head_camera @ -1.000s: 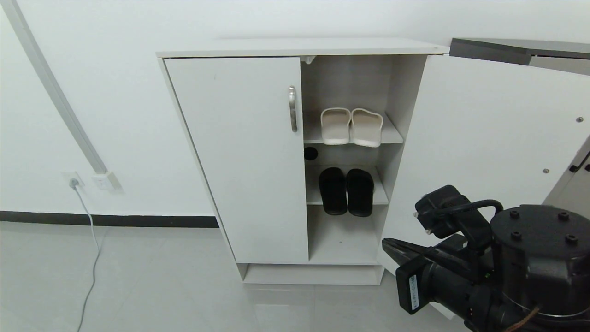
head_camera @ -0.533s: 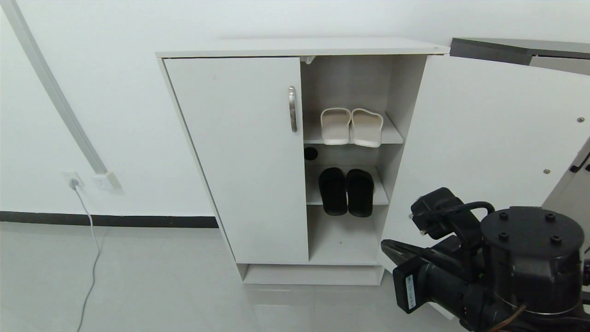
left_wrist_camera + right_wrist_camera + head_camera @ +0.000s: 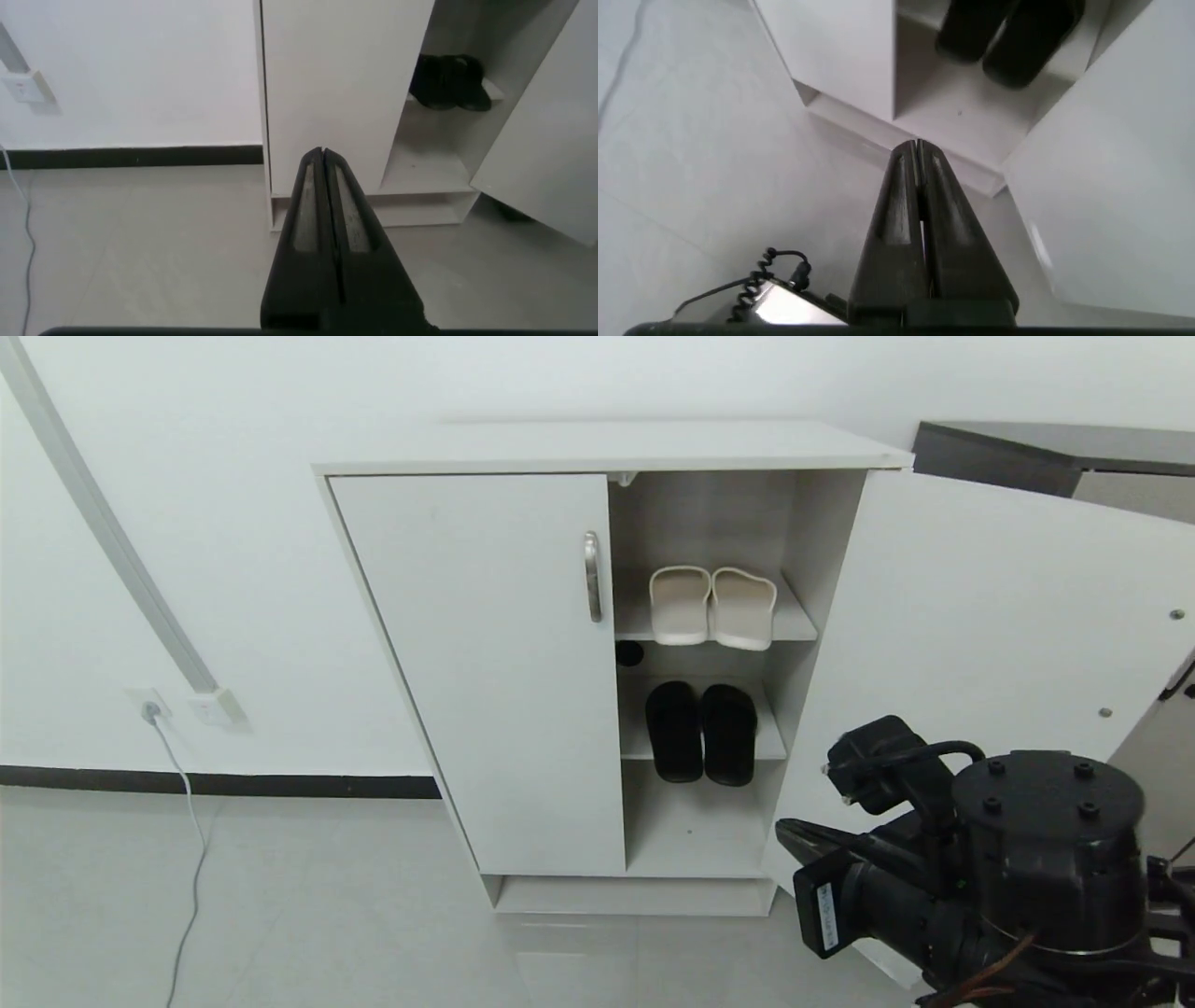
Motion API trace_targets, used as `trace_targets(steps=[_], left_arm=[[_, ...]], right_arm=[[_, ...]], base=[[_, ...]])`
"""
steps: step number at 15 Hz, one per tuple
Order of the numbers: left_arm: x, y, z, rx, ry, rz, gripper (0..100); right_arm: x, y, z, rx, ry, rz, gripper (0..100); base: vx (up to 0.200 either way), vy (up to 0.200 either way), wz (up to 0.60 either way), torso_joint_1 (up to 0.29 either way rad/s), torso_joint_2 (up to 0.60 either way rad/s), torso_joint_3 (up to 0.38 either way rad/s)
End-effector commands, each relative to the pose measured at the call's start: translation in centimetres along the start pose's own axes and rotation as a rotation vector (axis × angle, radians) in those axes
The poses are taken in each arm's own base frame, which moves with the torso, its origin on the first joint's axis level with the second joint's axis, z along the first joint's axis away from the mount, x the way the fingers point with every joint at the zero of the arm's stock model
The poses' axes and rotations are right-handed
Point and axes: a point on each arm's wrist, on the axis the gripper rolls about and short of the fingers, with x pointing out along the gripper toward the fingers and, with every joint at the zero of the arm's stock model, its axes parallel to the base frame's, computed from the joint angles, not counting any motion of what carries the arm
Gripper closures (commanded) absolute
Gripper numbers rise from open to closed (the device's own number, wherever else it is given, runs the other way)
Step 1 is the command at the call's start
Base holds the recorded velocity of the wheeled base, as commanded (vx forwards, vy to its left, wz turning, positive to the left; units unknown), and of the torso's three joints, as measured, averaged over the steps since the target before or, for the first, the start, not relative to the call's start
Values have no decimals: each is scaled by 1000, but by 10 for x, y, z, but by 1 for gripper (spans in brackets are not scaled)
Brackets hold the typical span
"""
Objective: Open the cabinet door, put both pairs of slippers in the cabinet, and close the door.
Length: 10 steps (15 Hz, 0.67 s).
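- Step in hand: both pairs sit in the cabinet (image 3: 607,448), the pale slippers (image 3: 712,607) on the upper shelf and the black slippers (image 3: 701,733) on the shelf below. I judge only closing the open right door (image 3: 980,644) remains.
- Next move: my right end effector (image 3: 918,154), fingers pressed together and empty, hangs low before the door's inner face. The push must come from its far side.
- My left end effector (image 3: 323,159) is likewise pressed together and empty.
- Hidden: the door's handle and its lower corner behind my arm. A dark round spot (image 3: 629,653) is unidentifiable.

wall socket (image 3: 145,707) with cable (image 3: 187,793), slanted conduit (image 3: 107,513), perhaps a grey desk (image 3: 1027,453)
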Motion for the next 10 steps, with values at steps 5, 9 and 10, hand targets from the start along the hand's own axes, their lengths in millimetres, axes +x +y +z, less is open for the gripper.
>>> trace_targets(steps=[5,9,10], left_arm=[[0,0,0,0,3,0,100],[0,0,0,0,3,0,100],[0,0,0,-2,3,2,100]], right_arm=[[1,-1,-1,-1,3,-4,100],[1,-1,-1,0,4,-4,100],[1,-2,-1,1,3,-9,100]], base=[[0,0,0,76,-494,-358],[0,0,0,135,-465,-333],[0,0,0,144,-471,-320]])
